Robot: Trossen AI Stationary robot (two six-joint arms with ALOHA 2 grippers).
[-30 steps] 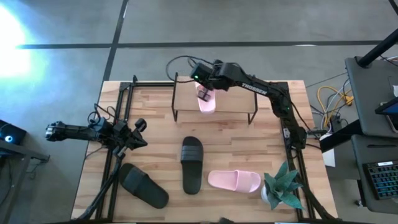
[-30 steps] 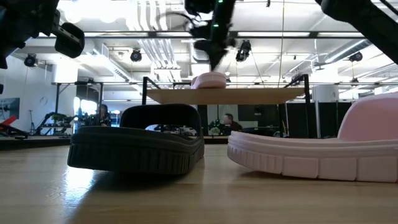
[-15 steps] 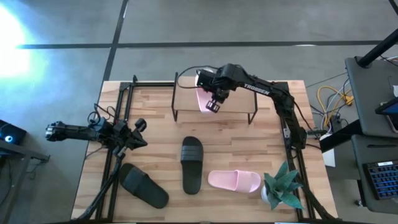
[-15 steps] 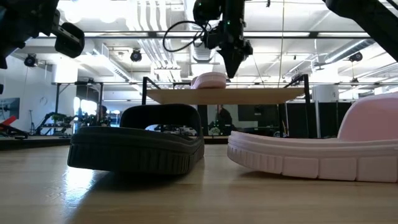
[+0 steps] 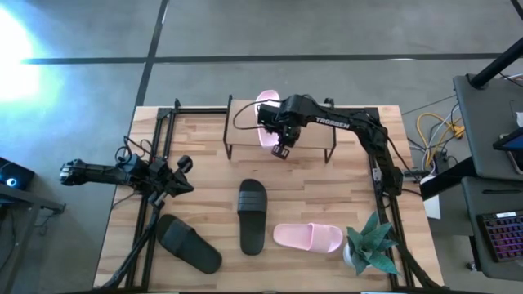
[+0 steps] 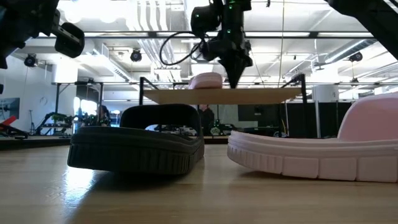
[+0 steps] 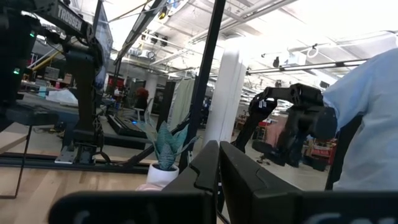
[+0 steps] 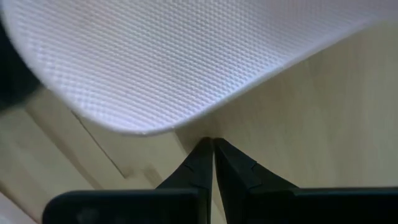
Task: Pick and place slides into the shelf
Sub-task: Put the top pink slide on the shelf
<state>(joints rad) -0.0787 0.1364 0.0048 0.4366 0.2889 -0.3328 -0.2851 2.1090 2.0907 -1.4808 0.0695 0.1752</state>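
Since the earlier frame the pink slide [image 5: 266,114] has kept its place on the shelf [image 5: 315,135], the right gripper's fingers together at its 6 o'clock end; pushed toward 12 o'clock, it could tip off the far edge

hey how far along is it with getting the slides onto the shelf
One done: a pink slide lies on the shelf. In hand: nothing; the right gripper hangs shut over the shelf's front edge beside that slide. The left gripper waits shut at the table's left side. Left: the two black slides and the other pink slide, all on the table.
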